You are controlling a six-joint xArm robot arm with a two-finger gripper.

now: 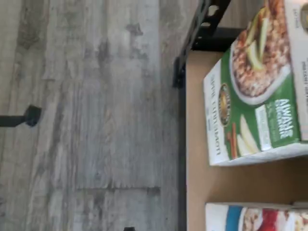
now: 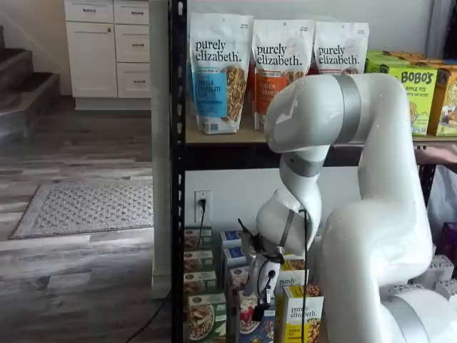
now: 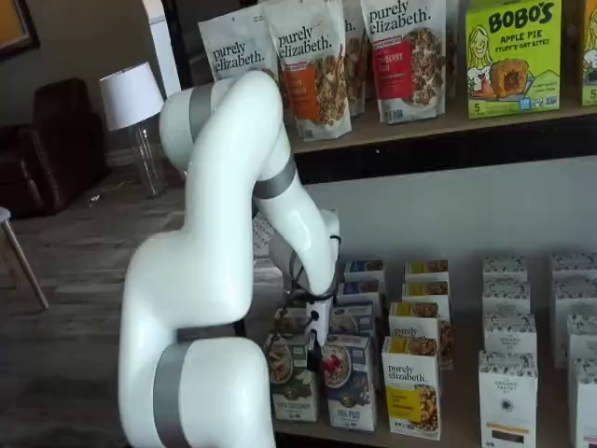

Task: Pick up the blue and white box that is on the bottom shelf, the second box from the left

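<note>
Item: blue and white box [image 3: 348, 383], upright at the bottom shelf [image 3: 448, 436] front between a green-fronted box [image 3: 293, 378] and a yellow box [image 3: 411, 387], face outward for frontal grasping; end effector [image 3: 315, 343] just above, spread wide, empty.

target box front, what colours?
Blue top with a cereal bowl and red berries, white lower part; the blue and white box shows best in a shelf view.
</note>
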